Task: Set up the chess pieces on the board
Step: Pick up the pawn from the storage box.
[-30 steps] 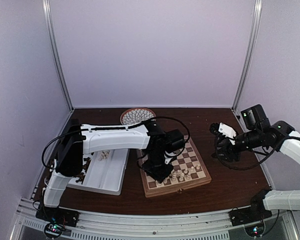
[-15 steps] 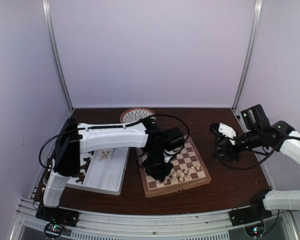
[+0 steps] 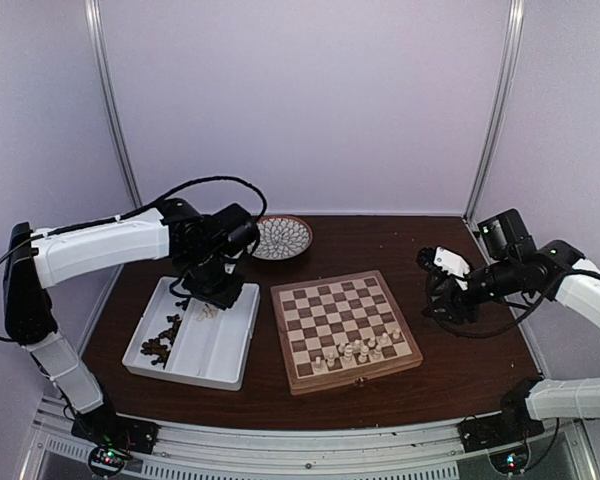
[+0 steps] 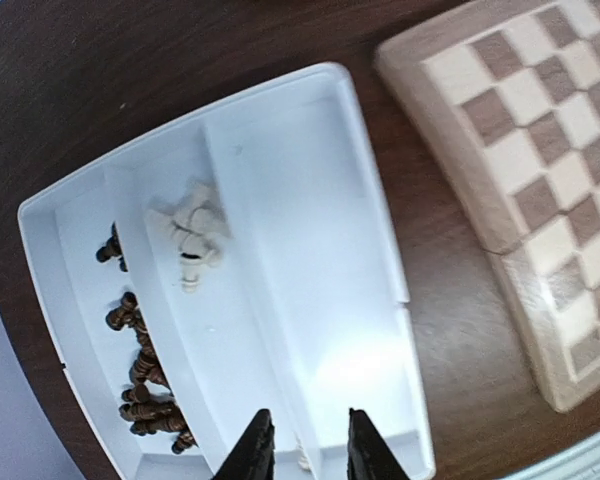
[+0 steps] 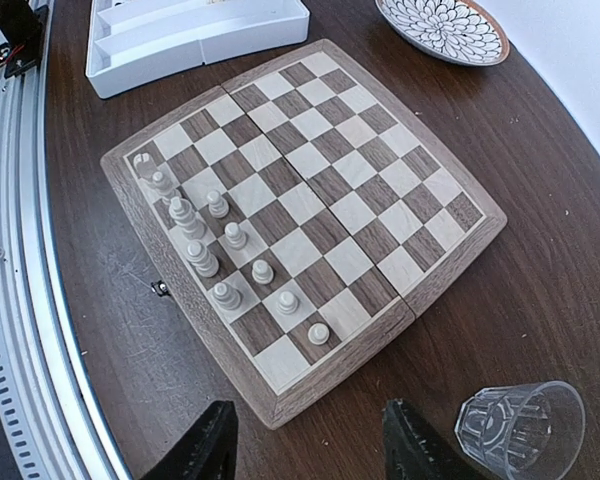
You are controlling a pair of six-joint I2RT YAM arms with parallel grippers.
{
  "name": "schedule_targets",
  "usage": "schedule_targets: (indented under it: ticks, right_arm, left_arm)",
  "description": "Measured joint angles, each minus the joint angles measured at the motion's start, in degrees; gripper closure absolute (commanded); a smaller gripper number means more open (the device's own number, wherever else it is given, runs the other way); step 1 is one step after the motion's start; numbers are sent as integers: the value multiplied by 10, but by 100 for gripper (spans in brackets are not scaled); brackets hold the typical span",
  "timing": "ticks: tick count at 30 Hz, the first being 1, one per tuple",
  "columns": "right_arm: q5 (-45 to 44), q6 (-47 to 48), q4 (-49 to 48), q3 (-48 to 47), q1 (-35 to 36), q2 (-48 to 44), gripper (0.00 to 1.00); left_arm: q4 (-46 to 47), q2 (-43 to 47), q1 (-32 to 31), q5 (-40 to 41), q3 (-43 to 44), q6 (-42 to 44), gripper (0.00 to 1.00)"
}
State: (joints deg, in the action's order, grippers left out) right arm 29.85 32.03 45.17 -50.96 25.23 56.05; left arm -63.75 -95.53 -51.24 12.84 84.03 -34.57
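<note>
Where cream pieces (image 5: 202, 260) stand, checked wooden board (image 5: 362, 212)

- A white three-compartment tray (image 3: 220, 345) sits on the left part of a dark brown desk (image 3: 460, 370).
- A round plate (image 3: 283, 237) with a dark-and-white petal pattern lies behind the tray, a little to its right, not touching it.
- A clear drinking glass (image 5: 520, 420) stands upright, well apart from the tray, far off to its right.
</note>
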Motion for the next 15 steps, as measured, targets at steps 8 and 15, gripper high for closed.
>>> schedule_targets:
  ticks: [8, 15]
  right_arm:
    - [0, 6, 0, 0, -3, 10, 48]
    - [-1, 8, 0, 0, -7, 12, 47]
  left_arm:
    - [65, -44, 83, 30, -92, 41, 78]
    - [106, -80, 130, 25, -100, 80, 75]
